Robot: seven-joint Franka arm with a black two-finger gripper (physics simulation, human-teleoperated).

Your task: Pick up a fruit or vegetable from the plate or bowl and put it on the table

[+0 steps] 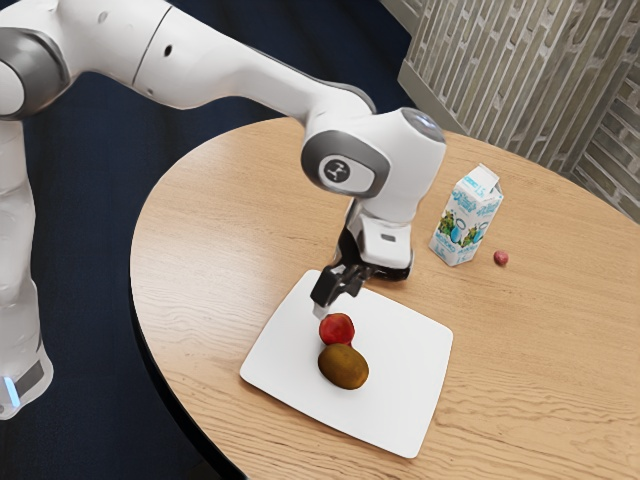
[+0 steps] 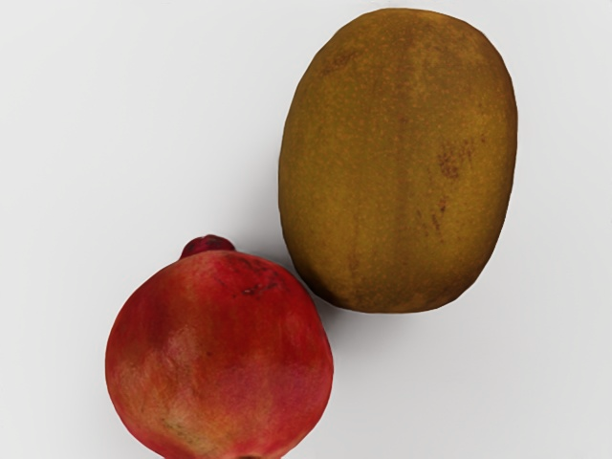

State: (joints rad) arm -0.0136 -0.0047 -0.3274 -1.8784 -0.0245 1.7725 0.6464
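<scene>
Exterior view: our bench bears the white plate; our tool hangs open and empty near the plate's top corner; the brown fruit lies mid-plate, the red fruit just beside it, nearer that corner; crowded so, a finger could clip the neighbour, rolling our target away.
</scene>
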